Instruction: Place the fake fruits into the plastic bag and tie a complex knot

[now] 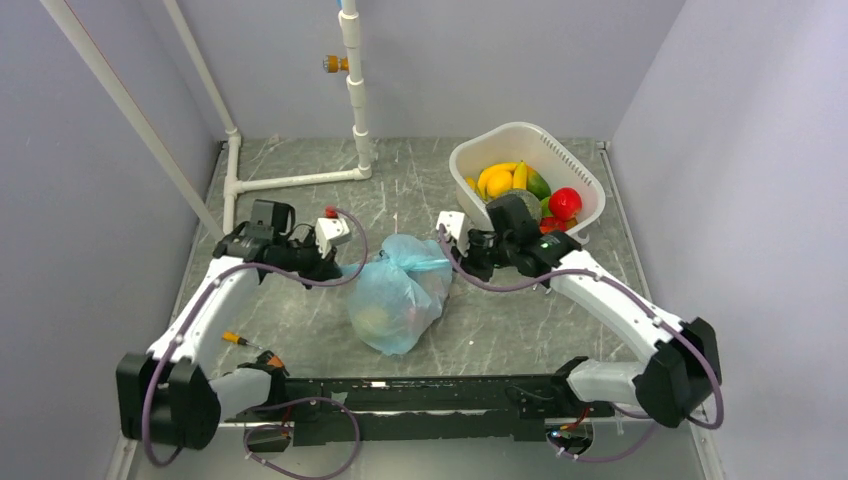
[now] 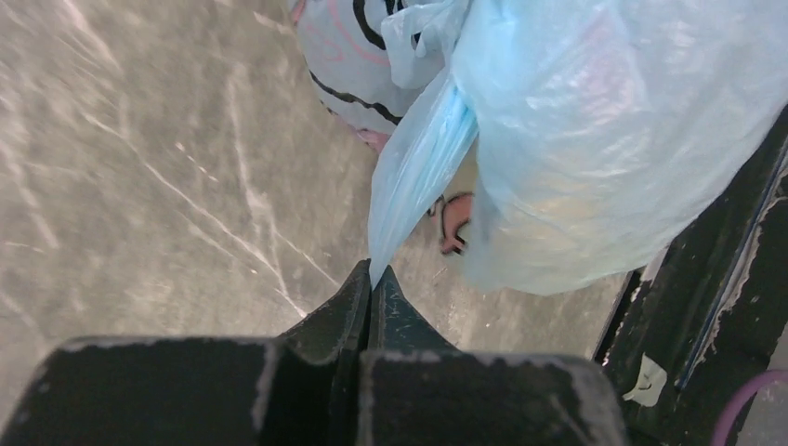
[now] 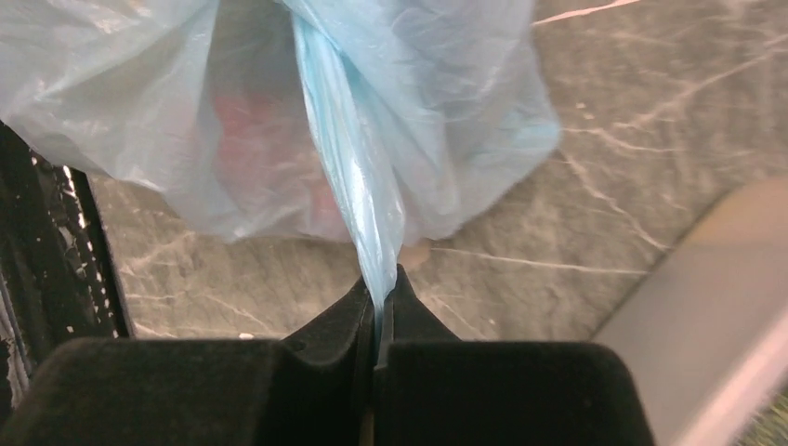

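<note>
A grey marbled table (image 1: 420, 180) sits between pale lilac walls (image 1: 500, 60), with a white pipe frame (image 1: 357, 90) standing at the far left. At the far right of the table a white slotted basket (image 1: 497, 141) holds several fake fruits (image 1: 498, 182), among them yellow, orange, green and a red one. The plastic bag (image 1: 400, 295) lies near the middle of the table, between the two arms, bulging and light blue. Through its film a pale yellow shape (image 2: 558, 214) shows in the left wrist view and a reddish one (image 3: 251, 139) in the right wrist view. The left gripper (image 2: 372, 279) is closed tight, its fingers pinching the end of a twisted strip of bag film that runs up to the bag's top. The right gripper (image 3: 381, 283) is likewise closed on a second gathered strip from the opposite side. The film is bunched at the bag's top (image 1: 405, 248) and may be the knot, though the top view is too small to be sure. Dark and pink lettering (image 2: 362, 56) marks the bag's side
</note>
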Robot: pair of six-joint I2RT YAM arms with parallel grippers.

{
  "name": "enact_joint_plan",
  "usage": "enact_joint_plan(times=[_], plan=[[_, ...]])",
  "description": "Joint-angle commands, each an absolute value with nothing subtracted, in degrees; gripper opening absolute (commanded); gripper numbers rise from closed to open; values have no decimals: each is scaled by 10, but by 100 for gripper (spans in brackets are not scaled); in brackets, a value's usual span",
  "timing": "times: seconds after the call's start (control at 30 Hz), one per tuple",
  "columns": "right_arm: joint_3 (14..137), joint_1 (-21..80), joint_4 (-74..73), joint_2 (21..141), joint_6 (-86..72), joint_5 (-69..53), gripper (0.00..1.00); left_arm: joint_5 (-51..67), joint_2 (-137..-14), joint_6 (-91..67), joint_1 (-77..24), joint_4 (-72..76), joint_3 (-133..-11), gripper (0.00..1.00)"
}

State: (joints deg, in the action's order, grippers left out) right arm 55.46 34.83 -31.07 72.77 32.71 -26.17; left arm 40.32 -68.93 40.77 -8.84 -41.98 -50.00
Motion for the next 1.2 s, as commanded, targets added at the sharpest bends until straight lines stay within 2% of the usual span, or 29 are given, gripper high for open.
enact_joint_plan(times=[0.0,0.13,0.33,0.6,0.63,0.7,0.77,0.83,0.93,1.0,1.03,1.07,1.17], plan=[[572,278,-401,676,338,-220,0,347,-599,402,-50,-472,-520,0],[506,216,-396,684,395,-207,0,297,-596,439,-39,-469,-467,0],[423,203,-342,716,423,-201,0,280,-626,423,-40,-434,-423,0],[488,219,-408,681,417,-294,0,344,-575,416,-84,-442,-440,0],[506,234,-421,688,412,-300,7,346,-573,411,-95,-441,-444,0],[534,261,-429,702,397,-304,41,357,-578,398,-109,-437,-457,0],[541,289,-400,710,378,-290,66,370,-588,386,-114,-433,-471,0],[540,318,-372,719,369,-265,74,374,-600,382,-118,-431,-482,0],[549,350,-361,747,374,-241,76,372,-612,385,-135,-435,-498,0],[555,362,-350,758,374,-230,73,369,-616,384,-144,-437,-503,0],[556,367,-344,762,375,-222,67,369,-617,382,-147,-436,-504,0],[558,372,-340,766,376,-213,55,368,-617,379,-148,-434,-504,0],[568,376,-345,774,376,-187,5,348,-616,352,-149,-424,-499,0]])
